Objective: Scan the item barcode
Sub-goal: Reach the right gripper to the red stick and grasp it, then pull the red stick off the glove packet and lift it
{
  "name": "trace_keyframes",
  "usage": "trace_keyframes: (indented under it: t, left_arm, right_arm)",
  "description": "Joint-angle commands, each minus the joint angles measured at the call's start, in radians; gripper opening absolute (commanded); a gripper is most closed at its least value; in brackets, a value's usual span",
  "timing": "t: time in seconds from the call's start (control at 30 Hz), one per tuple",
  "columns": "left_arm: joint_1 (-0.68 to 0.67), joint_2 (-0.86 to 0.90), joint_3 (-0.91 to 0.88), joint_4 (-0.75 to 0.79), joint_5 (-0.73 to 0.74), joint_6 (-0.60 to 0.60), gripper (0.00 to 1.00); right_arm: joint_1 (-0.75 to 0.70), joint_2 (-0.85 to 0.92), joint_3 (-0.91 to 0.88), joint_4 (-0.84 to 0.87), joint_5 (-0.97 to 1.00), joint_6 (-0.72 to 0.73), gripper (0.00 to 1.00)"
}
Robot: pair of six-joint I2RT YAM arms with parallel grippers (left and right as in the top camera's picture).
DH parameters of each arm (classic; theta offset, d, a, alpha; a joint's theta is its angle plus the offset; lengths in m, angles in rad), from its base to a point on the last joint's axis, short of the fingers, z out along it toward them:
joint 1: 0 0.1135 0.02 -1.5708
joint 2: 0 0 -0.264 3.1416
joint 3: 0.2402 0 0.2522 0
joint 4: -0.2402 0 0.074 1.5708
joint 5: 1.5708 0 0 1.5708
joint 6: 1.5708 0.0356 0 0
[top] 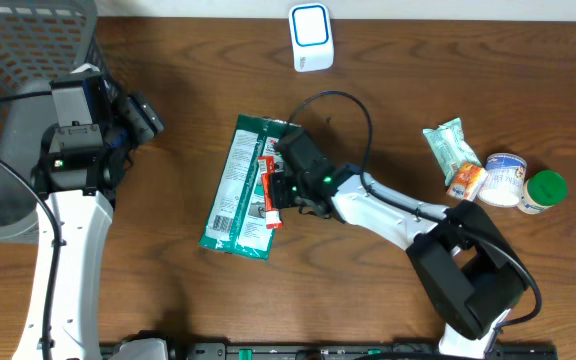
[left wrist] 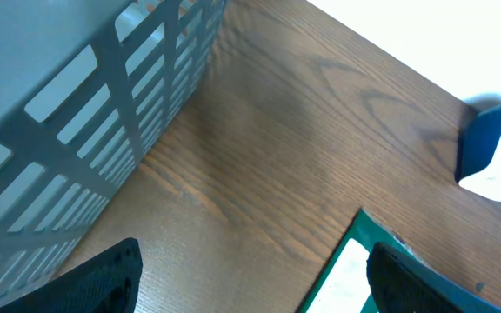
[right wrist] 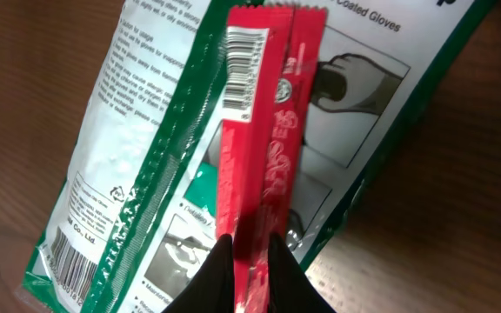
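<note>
Reaching the middle of a red sachet [right wrist: 259, 148] with its two dark fingers, my right claw [right wrist: 250, 254] is closed almost fully but opening at the thin packet, which sits over a green-and-white glove pack [top: 236, 190] near the middle of the wooden table [top: 388, 110]. The sachet's barcode [right wrist: 243, 69] is printed at its far end and faces up toward my wrist camera, unobstructed. Whether the sachet has left the pack beneath it I cannot tell from these views. My left claw [left wrist: 250, 283] stands wide open and holds nothing, hovering beside the grey mesh basket [left wrist: 76, 113] on the left side of the table. The white-and-blue scanner [top: 310, 37] waits at the far edge, well apart from the sachet (and nothing lies between them). By my reckoning the grasp is yet to be made and the task is at an early stage: what remains is to grip and lift the sachet, carry it across to the scanner and turn the barcode toward its face.
</note>
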Motion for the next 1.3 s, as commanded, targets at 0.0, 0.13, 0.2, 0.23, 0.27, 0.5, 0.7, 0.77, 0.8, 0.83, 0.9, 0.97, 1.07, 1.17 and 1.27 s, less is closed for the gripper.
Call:
trace_keyframes:
  t: [0.0, 0.13, 0.2, 0.23, 0.27, 0.5, 0.7, 0.77, 0.8, 0.83, 0.9, 0.97, 1.07, 1.17, 1.27]
  left_arm:
    - [0.004, 0.003, 0.011, -0.001, -0.009, 0.002, 0.84]
    - [0.004, 0.003, 0.011, -0.001, -0.009, 0.001, 0.84]
    - [0.004, 0.003, 0.011, -0.001, -0.009, 0.002, 0.84]
    - [0.004, 0.003, 0.011, -0.001, -0.009, 0.002, 0.84]
    - [0.004, 0.003, 0.011, -0.001, -0.009, 0.002, 0.84]
    - [0.004, 0.003, 0.011, -0.001, -0.009, 0.002, 0.84]
    - [0.004, 0.003, 0.011, -0.001, -0.009, 0.002, 0.84]
    - [0.004, 0.003, 0.011, -0.001, -0.009, 0.002, 0.84]
    - [0.004, 0.003, 0.011, -0.001, -0.009, 0.002, 0.84]
    - [0.004, 0.003, 0.011, -0.001, -0.009, 0.002, 0.84]
    - [0.004, 0.003, 0.011, -0.001, -0.009, 0.002, 0.84]
    - [0.004, 0.003, 0.011, -0.001, -0.009, 0.002, 0.84]
    - [0.004, 0.003, 0.011, -0.001, -0.009, 0.002, 0.84]
    - [0.004, 0.003, 0.011, -0.001, -0.009, 0.002, 0.84]
    - [0.004, 0.003, 0.011, -0.001, -0.009, 0.002, 0.84]
  right_arm:
    - [-0.03, -0.013, -0.057, 0.051, -0.072, -0.048, 0.11]
    - [-0.045, -0.013, -0.099, 0.155, -0.124, -0.074, 0.21]
    - [-0.045, -0.013, -0.112, 0.215, -0.208, -0.12, 0.25]
    - [-0.045, -0.013, -0.112, 0.224, -0.226, -0.125, 0.27]
    - [-0.045, -0.013, -0.112, 0.227, -0.229, -0.125, 0.27]
    - [-0.044, -0.012, -0.121, 0.226, -0.224, -0.152, 0.27]
    - [-0.039, 0.034, -0.123, 0.249, -0.222, -0.158, 0.33]
    - [-0.039, 0.064, -0.123, 0.269, -0.234, -0.153, 0.36]
    - [-0.038, 0.077, -0.123, 0.28, -0.252, -0.154, 0.36]
    - [-0.036, 0.099, -0.123, 0.301, -0.299, -0.154, 0.36]
    - [-0.035, 0.105, -0.123, 0.298, -0.312, -0.155, 0.32]
    - [-0.035, 0.105, -0.123, 0.295, -0.312, -0.154, 0.24]
    - [-0.037, 0.105, -0.123, 0.282, -0.312, -0.154, 0.01]
    - [-0.037, 0.105, -0.123, 0.257, -0.311, -0.155, 0.01]
    - [-0.047, 0.097, -0.123, 0.221, -0.371, -0.259, 0.01]
